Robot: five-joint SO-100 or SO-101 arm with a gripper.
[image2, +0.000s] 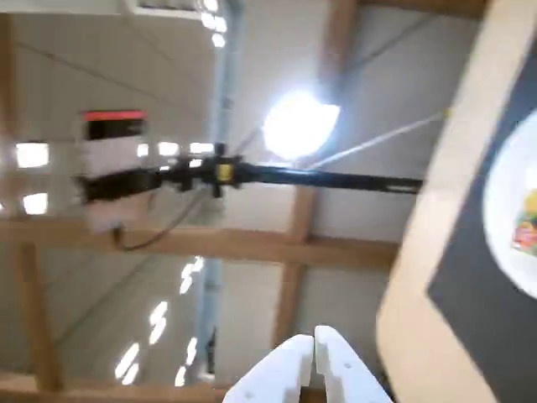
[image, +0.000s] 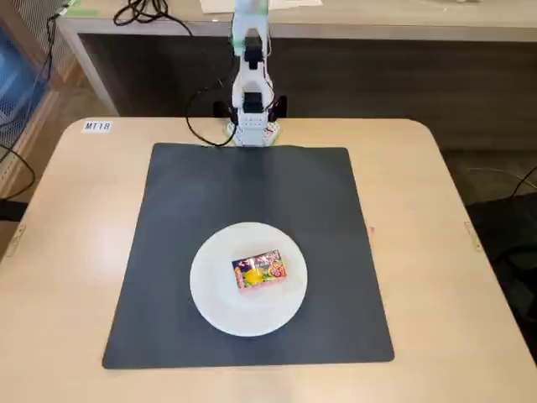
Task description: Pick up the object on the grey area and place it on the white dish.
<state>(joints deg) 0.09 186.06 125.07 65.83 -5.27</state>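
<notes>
The small packet (image: pixel 259 270), printed yellow, red and pink with a white edge, lies on the round white plate (image: pixel 216 290). The plate rests on the dark grey mat (image: pixel 252 193), in its front half. The white arm stands folded upright at the table's far edge, away from the plate. In the wrist view my gripper (image2: pixel 315 342) points up towards the ceiling, its white fingers (image2: pixel 289 365) pressed together with nothing between them. The plate (image2: pixel 508 218) and packet (image2: pixel 527 231) show at that view's right edge.
The beige tabletop (image: pixel 67 243) surrounds the mat, with a label (image: pixel 97 126) at its far left corner. Black cables (image: pixel 201 126) trail behind the arm base. A dark bar with a camera (image2: pixel 218 172) hangs overhead in the wrist view.
</notes>
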